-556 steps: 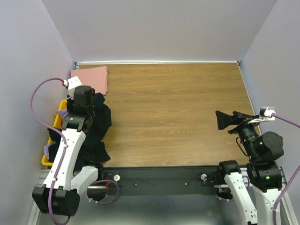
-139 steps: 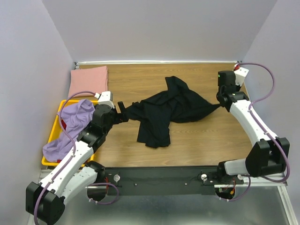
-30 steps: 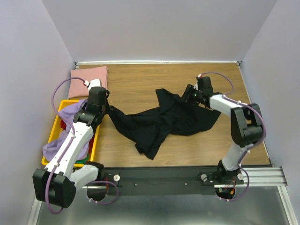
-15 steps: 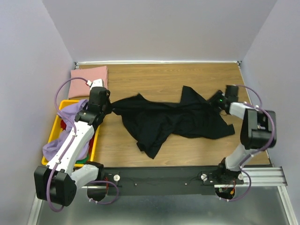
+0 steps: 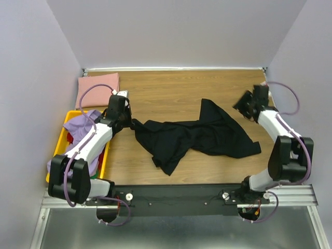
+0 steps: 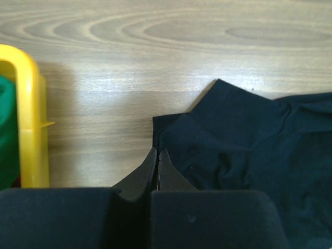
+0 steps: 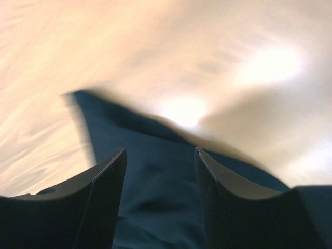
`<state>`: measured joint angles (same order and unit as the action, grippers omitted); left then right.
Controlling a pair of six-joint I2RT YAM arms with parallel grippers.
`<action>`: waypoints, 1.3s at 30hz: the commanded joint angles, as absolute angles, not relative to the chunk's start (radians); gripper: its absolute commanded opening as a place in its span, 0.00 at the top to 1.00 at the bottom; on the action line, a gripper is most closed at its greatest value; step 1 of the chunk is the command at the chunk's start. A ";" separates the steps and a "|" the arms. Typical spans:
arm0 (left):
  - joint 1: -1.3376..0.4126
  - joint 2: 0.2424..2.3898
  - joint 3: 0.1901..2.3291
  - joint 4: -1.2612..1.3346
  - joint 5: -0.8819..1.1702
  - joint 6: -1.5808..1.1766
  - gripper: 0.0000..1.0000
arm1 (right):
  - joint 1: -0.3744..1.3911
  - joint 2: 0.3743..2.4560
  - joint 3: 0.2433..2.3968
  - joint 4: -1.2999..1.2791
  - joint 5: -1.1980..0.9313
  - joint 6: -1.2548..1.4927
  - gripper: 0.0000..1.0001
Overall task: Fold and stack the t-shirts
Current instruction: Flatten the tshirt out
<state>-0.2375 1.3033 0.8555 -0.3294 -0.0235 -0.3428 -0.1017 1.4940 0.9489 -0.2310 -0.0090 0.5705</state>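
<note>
Black t-shirt (image 5: pixel 197 137) lies crumpled mid-table, long axis running L-R, not flat yet. L gripper (image 6: pixel 156 154) sits at its L end, fingers together on the hem; looks pinched to me. R gripper (image 5: pixel 245 104) hangs w/ fingers apart, empty, just off the shirt's far-R edge. Nearest free cloth for it is the far corner, to the L of it. My read: R arm goes L to that corner & pulls away from L, along the axis. Pink t-shirt (image 5: pixel 98 85) is folded at far-L corner, lavender t-shirt (image 5: pixel 80 127) in yellow crate (image 5: pixel 64 134).
</note>
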 commanded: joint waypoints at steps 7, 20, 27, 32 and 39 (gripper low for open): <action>-0.235 1.327 0.813 -0.180 0.014 -0.285 1.00 | 0.230 1.816 1.310 -0.273 0.103 0.367 0.41; -0.235 1.330 0.764 -0.120 0.008 -0.271 1.00 | 0.336 2.166 1.574 -0.282 0.354 0.384 0.48; -0.233 1.327 0.764 -0.118 0.008 -0.275 1.00 | 0.364 2.243 1.646 -0.294 0.426 0.394 0.53; -0.235 1.327 0.767 -0.117 0.006 -0.275 1.00 | 0.374 2.278 1.664 -0.321 0.454 0.410 0.53; -0.235 1.322 0.765 -0.118 0.008 -0.273 1.00 | 0.379 2.321 1.666 -0.371 0.488 0.431 0.63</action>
<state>-0.2375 1.3300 0.7677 -0.1360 -0.0063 -0.2840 0.3676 2.2433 1.6577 -0.2840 0.4267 0.4099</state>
